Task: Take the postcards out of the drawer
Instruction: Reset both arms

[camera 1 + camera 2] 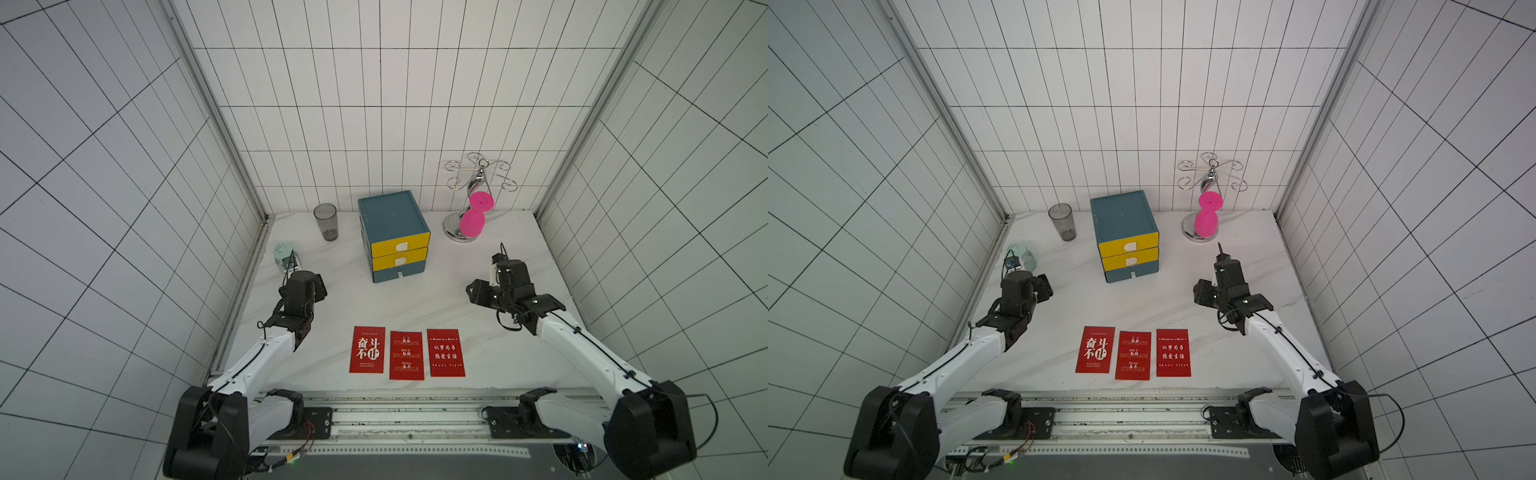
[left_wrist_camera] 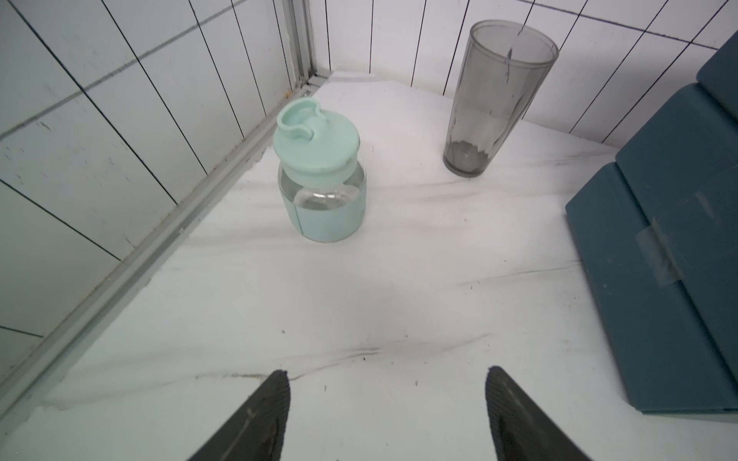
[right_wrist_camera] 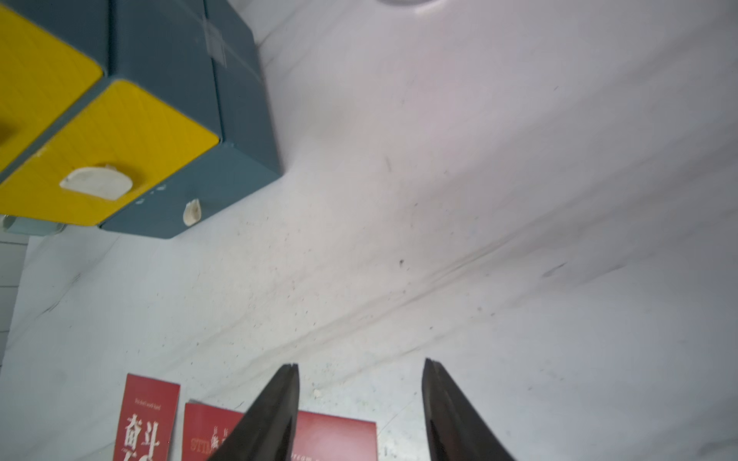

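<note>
- lying flat on the tabletop (image 1: 415, 307) near its front edge, the three red postcards (image 1: 407, 354) form a row side by side, white lettering up, outside the drawer unit; the middle one sits slightly nearer the front edge than its neighbours.
- the drawer unit (image 1: 395, 237) stands well behind them towards the back wall, teal with two yellow fronts above a teal one, all looking pushed in.
- the left tool (image 2: 386, 373) hovers over bare tabletop at the left side, fingers spread wide with nothing between them; a mint-lidded jar (image 2: 321, 171) and a grey tumbler (image 2: 495, 99) stand beyond it.
- the right tool (image 3: 361, 365) is at the right side, fingers parted with a clear gap and gripping nothing; in the right wrist view one finger partly covers the postcards.
- neither tool touches the cards in both top views.
- a chrome stand (image 1: 478, 174) carrying a pink cup-like thing (image 1: 478, 216) stands at the back right.
</note>
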Robot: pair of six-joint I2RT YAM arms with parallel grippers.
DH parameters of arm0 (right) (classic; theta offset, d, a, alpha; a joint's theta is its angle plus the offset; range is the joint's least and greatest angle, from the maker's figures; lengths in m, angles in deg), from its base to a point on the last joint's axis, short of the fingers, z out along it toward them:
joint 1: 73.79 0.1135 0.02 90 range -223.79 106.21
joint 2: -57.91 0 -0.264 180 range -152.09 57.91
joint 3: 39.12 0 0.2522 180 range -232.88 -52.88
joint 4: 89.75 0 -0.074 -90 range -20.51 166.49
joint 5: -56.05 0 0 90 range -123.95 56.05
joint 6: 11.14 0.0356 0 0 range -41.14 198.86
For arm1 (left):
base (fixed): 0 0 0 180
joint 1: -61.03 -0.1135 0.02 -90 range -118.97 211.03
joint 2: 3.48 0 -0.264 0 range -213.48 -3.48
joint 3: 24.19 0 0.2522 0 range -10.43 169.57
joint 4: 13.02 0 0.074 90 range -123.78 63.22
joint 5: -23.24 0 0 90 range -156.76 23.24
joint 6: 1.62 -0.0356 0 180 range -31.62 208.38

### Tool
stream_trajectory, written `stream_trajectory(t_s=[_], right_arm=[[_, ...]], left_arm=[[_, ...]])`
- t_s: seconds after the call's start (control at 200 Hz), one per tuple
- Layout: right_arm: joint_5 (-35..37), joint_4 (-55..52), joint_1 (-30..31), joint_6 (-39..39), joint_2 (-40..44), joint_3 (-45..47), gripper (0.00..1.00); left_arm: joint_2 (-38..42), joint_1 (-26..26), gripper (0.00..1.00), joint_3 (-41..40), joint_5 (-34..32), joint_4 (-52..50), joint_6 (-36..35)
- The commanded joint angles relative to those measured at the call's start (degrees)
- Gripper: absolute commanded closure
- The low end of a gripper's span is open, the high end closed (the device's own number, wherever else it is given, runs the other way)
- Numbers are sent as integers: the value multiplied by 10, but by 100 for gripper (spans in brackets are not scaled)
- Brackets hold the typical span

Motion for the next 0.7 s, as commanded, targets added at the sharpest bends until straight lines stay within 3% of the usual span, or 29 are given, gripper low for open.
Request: stream_trajectory(t_s=[0.0, 0.175, 0.335, 0.36, 0.475, 0.515, 0.565, 0.61, 0.675, 0.7], right_arm=[[80, 15, -44, -91, -7, -17, 40], [118, 160, -105, -126, -39, 38, 13], [150, 337, -140, -134, -95, 102, 5], [157, 369, -143, -137, -106, 113, 0], [164, 470, -165, -140, -175, 137, 1], [152, 405, -174, -140, -175, 107, 1], [152, 460, -176, -152, -189, 120, 1], [153, 443, -178, -157, -186, 116, 1], [153, 550, -178, -167, -199, 155, 1], [148, 531, -175, -171, -192, 152, 1]], left_arm=[[-32, -7, 21, 8, -47, 80, -51], [-113, -17, 17, -31, -63, 218, -69], [-163, -33, 15, -29, -22, 307, -107], [-173, -35, 15, -25, -21, 317, -118], [-220, -52, 13, -13, -2, 361, -140], [-238, -62, 13, -18, 10, 391, -134], [-243, -71, 12, -31, 26, 424, -131], [-237, -77, 11, -37, 35, 423, -123], [-235, -95, 11, -44, 80, 410, -111], [-246, -99, 11, -53, 95, 440, -114]])
